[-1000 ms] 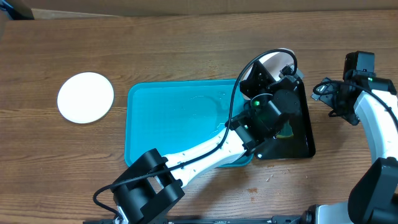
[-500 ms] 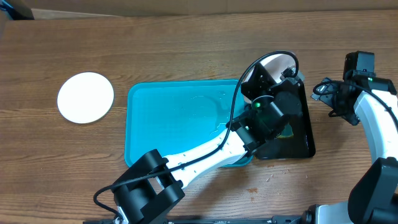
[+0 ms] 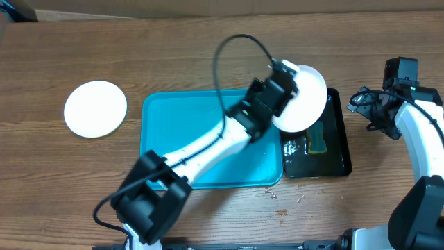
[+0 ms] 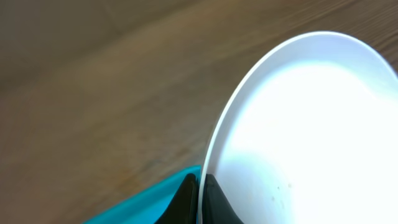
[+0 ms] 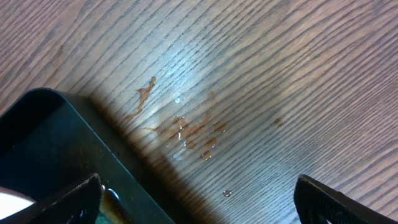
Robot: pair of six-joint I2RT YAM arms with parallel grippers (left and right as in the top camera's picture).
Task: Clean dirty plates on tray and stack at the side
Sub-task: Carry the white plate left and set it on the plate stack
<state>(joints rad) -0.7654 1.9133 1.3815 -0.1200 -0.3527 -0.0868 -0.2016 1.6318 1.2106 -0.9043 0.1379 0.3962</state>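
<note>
Plate (image 3: 309, 104) — round, smooth, glossy white

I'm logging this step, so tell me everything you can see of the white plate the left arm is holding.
The plate is small, round, plain white and glossy, with a shallow well and a raised rim. The left gripper is shut on its rim and holds it over the far edge of the black tray, beside the turquoise tray. A few tiny specks show in the wrist view, but no smear. Nothing else visibly touches it.
</note>
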